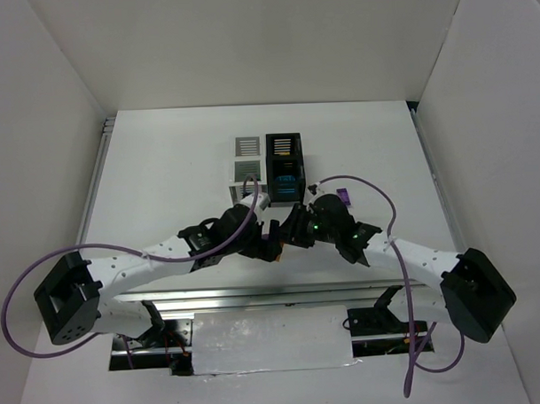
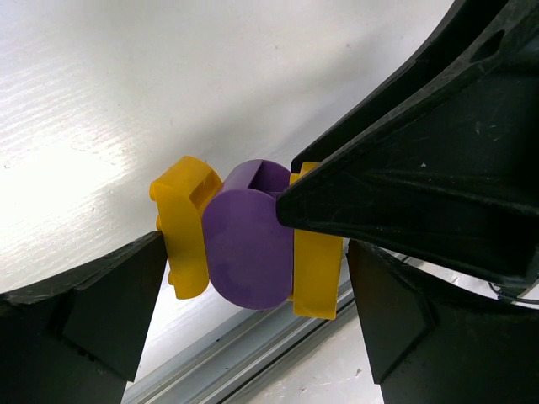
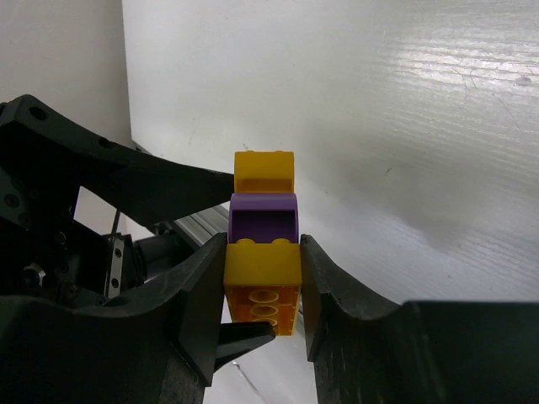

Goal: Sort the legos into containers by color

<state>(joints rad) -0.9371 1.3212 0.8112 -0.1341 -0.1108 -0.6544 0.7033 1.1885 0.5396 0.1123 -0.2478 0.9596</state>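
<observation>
Over the middle of the worktop [image 1: 162, 170], on the near-edge side of the four joined bins [image 1: 247, 147], the left end effector [image 2: 257, 244] brackets a three-brick stack [image 2: 244, 269] end to end. Whether it is clamped cannot be told. The right end effector [image 3: 263, 269] is clenched on the stack's nearest yellow brick [image 3: 263, 295], with a purple brick [image 3: 263, 219] and a second yellow brick [image 3: 264, 171] beyond it. A loose purple brick [image 1: 344, 196] lies right of the bins.

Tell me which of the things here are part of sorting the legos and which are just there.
Job: yellow-purple-yellow lego stack, clamped by right gripper; loose purple lego; cyan legos in the near black bin; four-bin block.
Just there: purple cables; aluminium rail; white panel by the bases.
</observation>
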